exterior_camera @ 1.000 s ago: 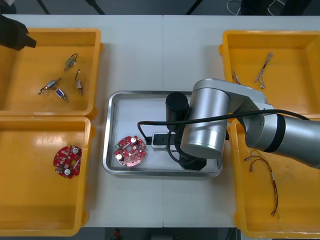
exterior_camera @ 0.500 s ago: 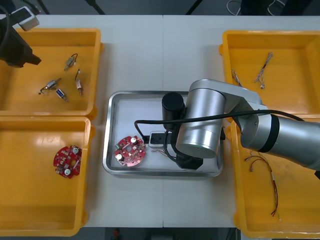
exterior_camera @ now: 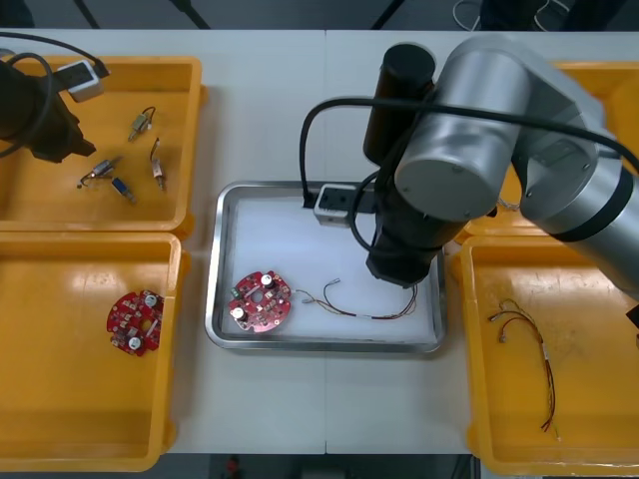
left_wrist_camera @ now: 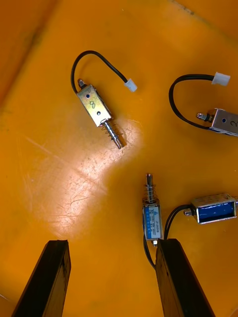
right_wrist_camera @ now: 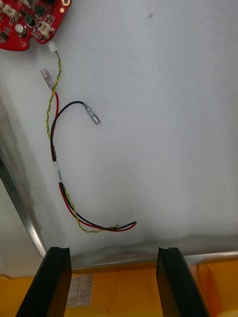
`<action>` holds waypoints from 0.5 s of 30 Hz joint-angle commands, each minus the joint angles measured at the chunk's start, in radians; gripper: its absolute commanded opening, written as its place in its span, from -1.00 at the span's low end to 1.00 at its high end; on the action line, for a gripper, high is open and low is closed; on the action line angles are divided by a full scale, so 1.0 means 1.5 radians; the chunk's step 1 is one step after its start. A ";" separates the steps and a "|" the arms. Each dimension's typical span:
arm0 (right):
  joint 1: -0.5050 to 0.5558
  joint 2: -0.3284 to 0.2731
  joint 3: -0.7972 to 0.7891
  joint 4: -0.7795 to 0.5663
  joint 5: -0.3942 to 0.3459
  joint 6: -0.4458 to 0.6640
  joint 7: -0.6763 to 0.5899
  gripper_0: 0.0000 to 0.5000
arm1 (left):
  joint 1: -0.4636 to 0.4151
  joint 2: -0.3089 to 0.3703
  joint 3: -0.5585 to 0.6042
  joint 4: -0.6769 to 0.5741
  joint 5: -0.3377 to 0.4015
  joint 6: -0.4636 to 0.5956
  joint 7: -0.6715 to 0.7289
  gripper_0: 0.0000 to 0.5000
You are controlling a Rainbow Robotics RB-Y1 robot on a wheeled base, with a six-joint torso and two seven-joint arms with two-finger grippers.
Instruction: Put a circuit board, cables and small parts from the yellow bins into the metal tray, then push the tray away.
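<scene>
We see a light table made of 2 panels, with a thin seam running down the middle. Beyond its far edge lies a dark floor, with pale cords looped on it toward the right.

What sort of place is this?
Probably an electronics kitting bench: yellow bins hold sorted small metal parts and cables; a metal tray holds a circuit board and cable; the left gripper hovers over the parts, the right gripper over the tray.
</scene>
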 commanded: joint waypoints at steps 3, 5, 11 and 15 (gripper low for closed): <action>0.000 -0.039 -0.107 -0.043 -0.033 0.033 -0.143 1.00 | -0.030 -0.009 -0.059 0.003 -0.022 -0.053 -0.013 1.00; 0.004 -0.048 -0.129 -0.043 -0.041 0.033 -0.180 1.00 | -0.030 -0.010 -0.060 0.014 -0.023 -0.054 -0.012 1.00; 0.029 -0.080 -0.187 -0.049 -0.044 0.033 -0.302 1.00 | -0.030 -0.018 -0.078 0.030 -0.026 -0.060 -0.013 1.00; 0.048 -0.111 -0.227 -0.050 -0.051 0.033 -0.376 1.00 | -0.030 -0.018 -0.081 0.030 -0.029 -0.063 -0.011 1.00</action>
